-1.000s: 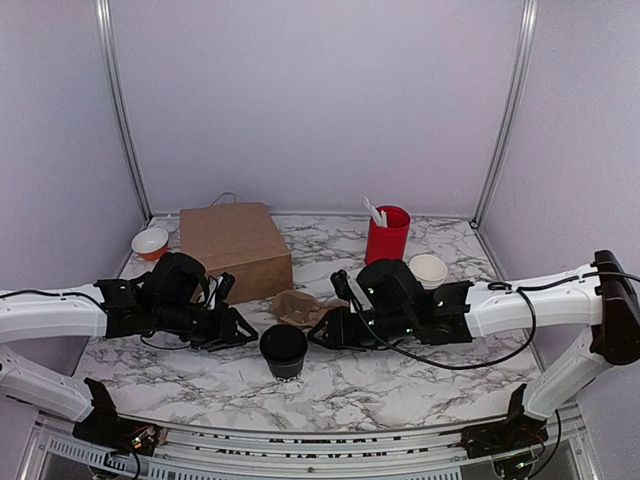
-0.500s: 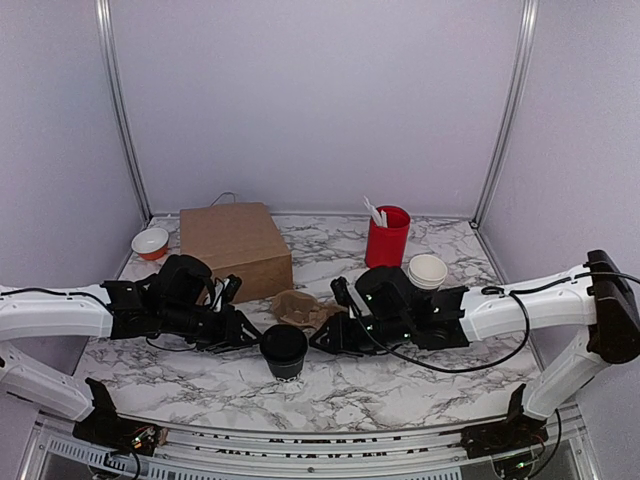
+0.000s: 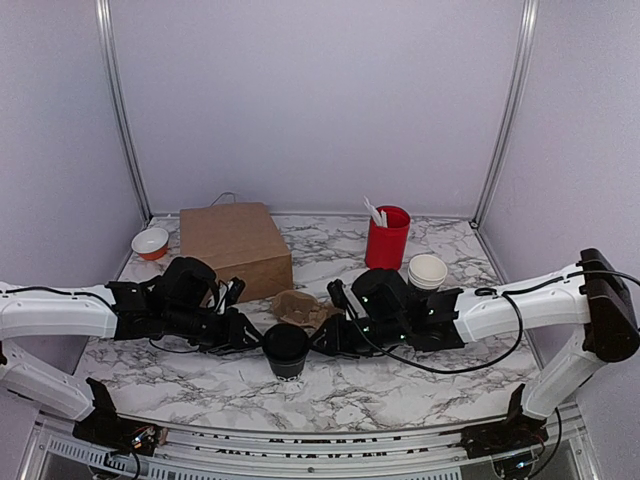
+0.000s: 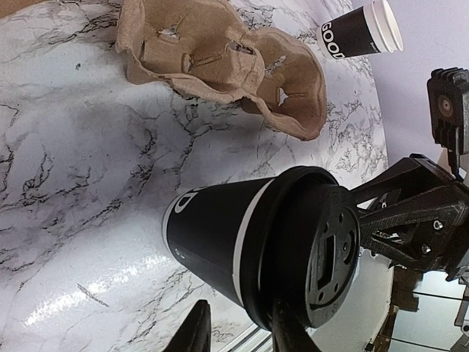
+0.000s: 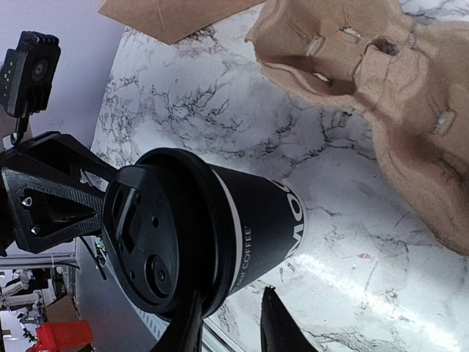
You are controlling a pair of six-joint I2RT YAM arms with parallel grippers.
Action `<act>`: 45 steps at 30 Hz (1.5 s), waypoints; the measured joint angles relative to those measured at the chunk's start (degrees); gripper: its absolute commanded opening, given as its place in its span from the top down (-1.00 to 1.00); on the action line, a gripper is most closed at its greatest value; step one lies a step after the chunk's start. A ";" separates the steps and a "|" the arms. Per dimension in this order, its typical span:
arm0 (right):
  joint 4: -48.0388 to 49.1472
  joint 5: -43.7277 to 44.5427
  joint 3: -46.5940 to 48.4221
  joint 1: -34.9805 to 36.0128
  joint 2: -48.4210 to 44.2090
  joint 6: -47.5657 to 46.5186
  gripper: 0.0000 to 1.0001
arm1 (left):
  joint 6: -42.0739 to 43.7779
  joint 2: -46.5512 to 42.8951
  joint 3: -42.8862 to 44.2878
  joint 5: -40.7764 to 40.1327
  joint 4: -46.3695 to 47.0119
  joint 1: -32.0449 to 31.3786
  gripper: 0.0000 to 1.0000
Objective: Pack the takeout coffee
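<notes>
The takeout coffee (image 3: 285, 348), a small black paper cup with a black lid, stands upright at the table's front middle. My left gripper (image 3: 250, 337) is just left of it, jaws a narrow gap apart and holding nothing. In the left wrist view (image 4: 238, 312) one finger overlaps the lid rim of the cup (image 4: 242, 242). My right gripper (image 3: 322, 340) is just right of the cup, also slightly open and empty. In the right wrist view (image 5: 231, 297) its tips sit beside the cup (image 5: 242, 235), one by the lid rim.
A brown pulp cup carrier (image 3: 300, 306) lies just behind the cup. A brown cardboard box (image 3: 235, 250) stands at the back left, beside a small orange bowl (image 3: 150, 242). A red cup with white utensils (image 3: 387, 235) and a stack of lidless black cups (image 3: 428, 270) stand at the back right.
Both grippers have closed in on the cup, the left moving right and the right moving left. The cup has not moved.
</notes>
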 measured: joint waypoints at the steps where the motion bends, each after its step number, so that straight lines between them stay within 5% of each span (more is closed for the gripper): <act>1: 0.13 -0.02 0.00 0.00 0.09 0.00 0.46 | -0.07 0.09 0.00 0.00 0.02 -0.09 0.42; 45: -1.64 4.72 3.19 1.79 2.38 -1.84 0.69 | -2.80 0.11 -1.29 -4.57 2.97 -2.64 0.75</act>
